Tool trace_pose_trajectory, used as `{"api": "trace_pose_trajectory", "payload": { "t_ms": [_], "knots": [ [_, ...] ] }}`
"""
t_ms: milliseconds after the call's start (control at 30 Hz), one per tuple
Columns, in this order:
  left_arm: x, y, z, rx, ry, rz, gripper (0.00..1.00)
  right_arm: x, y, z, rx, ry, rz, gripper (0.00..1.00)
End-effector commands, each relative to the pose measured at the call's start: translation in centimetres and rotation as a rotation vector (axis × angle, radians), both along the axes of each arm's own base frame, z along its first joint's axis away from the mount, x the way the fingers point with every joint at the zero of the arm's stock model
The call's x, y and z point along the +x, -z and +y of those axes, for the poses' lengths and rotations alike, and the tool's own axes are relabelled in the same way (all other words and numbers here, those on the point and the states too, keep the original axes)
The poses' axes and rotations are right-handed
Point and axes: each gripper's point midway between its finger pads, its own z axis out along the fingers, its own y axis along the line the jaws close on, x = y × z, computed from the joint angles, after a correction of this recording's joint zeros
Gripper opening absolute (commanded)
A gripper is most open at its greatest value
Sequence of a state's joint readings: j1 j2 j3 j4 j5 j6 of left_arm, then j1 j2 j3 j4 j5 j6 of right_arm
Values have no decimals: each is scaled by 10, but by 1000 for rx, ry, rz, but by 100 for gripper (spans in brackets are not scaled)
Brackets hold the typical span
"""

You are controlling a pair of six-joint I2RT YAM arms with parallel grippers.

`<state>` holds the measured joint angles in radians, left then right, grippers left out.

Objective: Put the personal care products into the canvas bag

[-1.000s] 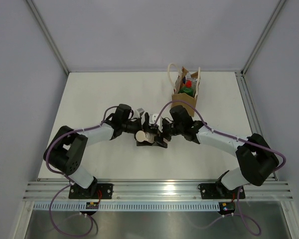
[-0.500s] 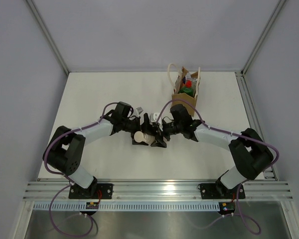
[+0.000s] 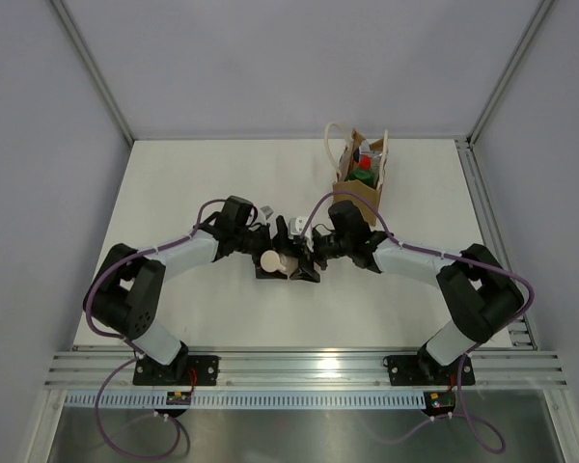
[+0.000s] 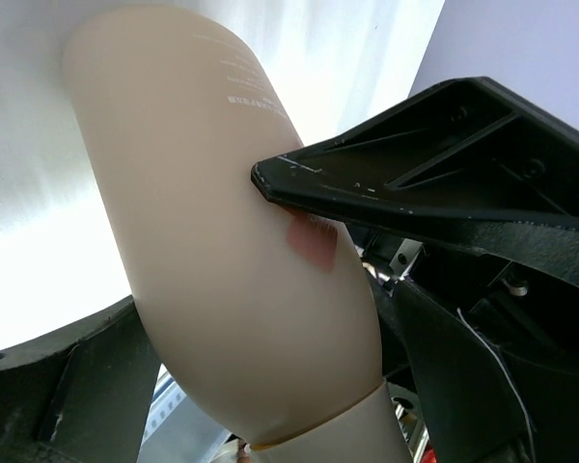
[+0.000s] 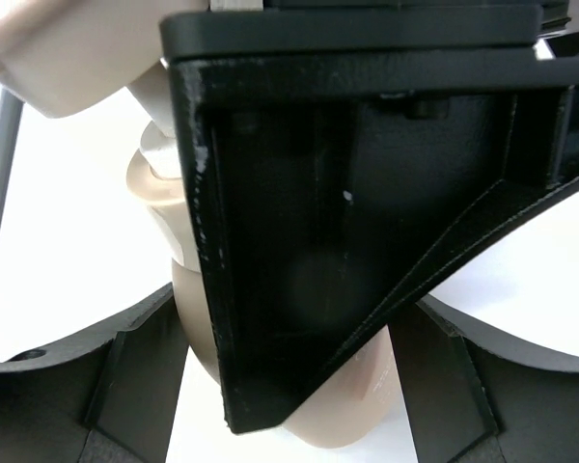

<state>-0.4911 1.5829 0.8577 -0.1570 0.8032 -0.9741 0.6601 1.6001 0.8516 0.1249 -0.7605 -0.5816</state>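
Observation:
The beige pump bottle (image 3: 271,258) is held off the table at the centre, between both arms. My left gripper (image 3: 266,262) is open round its body; in the left wrist view the bottle (image 4: 222,241) fills the space between my jaws. My right gripper (image 3: 305,262) is closed round the same bottle (image 5: 352,410) from the right, both jaws against its sides. The canvas bag (image 3: 357,201) stands upright at the back right, behind the right gripper. The green bottle with red cap (image 3: 364,174) shows inside it. The other products in the bag are too small to tell apart.
The bag's cream handles (image 3: 336,135) stick up toward the back wall. The two arms meet closely, and the left gripper's black finger (image 5: 318,241) blocks most of the right wrist view. A metal rail (image 3: 309,367) runs along the near table edge.
The right gripper has kept its hold on the bottle. Both grippers and the bottle have barely moved.

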Motion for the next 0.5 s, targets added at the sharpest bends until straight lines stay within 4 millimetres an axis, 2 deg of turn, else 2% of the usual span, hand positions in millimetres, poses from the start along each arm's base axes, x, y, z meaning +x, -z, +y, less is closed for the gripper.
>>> {"api": "trace_pose_trajectory", "payload": {
  "t_ms": [0, 133, 200, 233, 467],
  "knots": [
    [-9, -69, -28, -245, 135, -119, 99, 35, 16, -11, -92, 166, -34, 72],
    [-5, -74, -31, -269, 125, -119, 99, 40, 15, -6, -79, 181, -40, 88],
    [-5, -75, -32, -275, 125, -114, 99, 43, 20, -5, -88, 189, -30, 93],
    [-5, -74, -32, -274, 124, -109, 99, 45, 23, -4, -96, 195, -26, 99],
    [-6, -73, -29, -265, 123, -108, 99, 53, 19, 0, -56, 246, -18, 99]
  ]
}}
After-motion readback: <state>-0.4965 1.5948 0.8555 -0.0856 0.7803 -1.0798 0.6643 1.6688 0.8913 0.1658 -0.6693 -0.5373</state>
